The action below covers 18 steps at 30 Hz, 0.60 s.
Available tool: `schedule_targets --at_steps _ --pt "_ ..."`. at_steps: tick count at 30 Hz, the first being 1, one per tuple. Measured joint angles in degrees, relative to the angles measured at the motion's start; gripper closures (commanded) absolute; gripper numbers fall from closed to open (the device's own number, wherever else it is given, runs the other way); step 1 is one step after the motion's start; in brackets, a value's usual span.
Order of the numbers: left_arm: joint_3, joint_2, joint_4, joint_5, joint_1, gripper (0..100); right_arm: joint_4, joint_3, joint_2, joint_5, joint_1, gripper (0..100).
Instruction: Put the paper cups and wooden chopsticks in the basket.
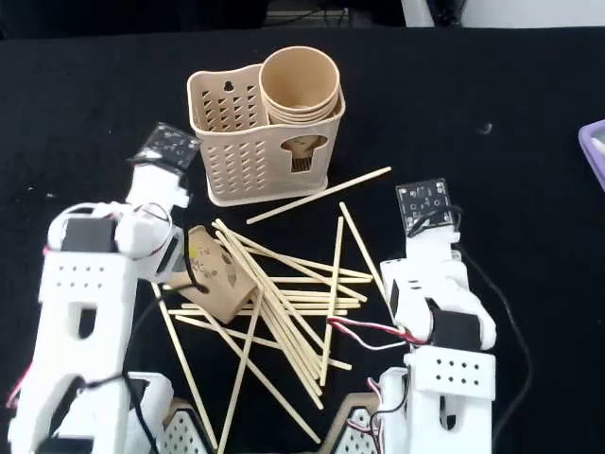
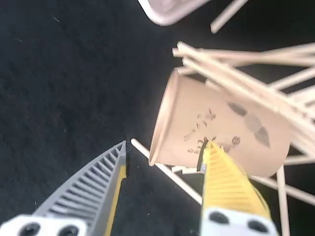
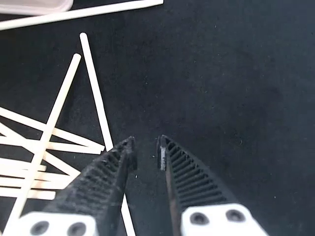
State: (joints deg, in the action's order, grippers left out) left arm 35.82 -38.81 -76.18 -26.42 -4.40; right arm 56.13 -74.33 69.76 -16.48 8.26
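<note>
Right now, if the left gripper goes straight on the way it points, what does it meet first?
Probably the tan paper cup lying on its side under the wooden chopsticks: the left gripper is open, its yellow fingertip overlapping the cup's wall. Depth is unclear.

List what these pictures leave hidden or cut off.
- High view: the left arm covers part of the lying paper cup.
- High view: the basket wall hides how many stacked cups it holds.
- High view: the edge cuts off a purple object.
- Left wrist view: chopsticks cross the cup's far end.
</note>
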Motion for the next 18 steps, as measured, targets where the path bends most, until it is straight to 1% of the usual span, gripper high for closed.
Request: schedule_targets --at_steps 5,10,12,16,18 --pt "-1.32 7.82 0.53 -3.6 0.09 75 -0.18 -0.09 -0.18 0.0 0.0 91.0" --pt "-1.93 10.64 1.32 -6.86 0.79 76 -0.18 -0.09 -0.18 0.0 0.0 91.0" --pt "-1.93 10.73 0.35 -7.12 1.85 81 -0.18 -0.09 -0.18 0.0 0.0 91.0" --pt "-1.93 10.73 -2.64 -7.3 5.98 98 -0.18 -0.09 -0.18 0.0 0.0 91.0" --pt "-1.93 10.73 -4.13 -7.3 8.35 96 -0.18 -0.09 -0.18 0.0 0.0 91.0"
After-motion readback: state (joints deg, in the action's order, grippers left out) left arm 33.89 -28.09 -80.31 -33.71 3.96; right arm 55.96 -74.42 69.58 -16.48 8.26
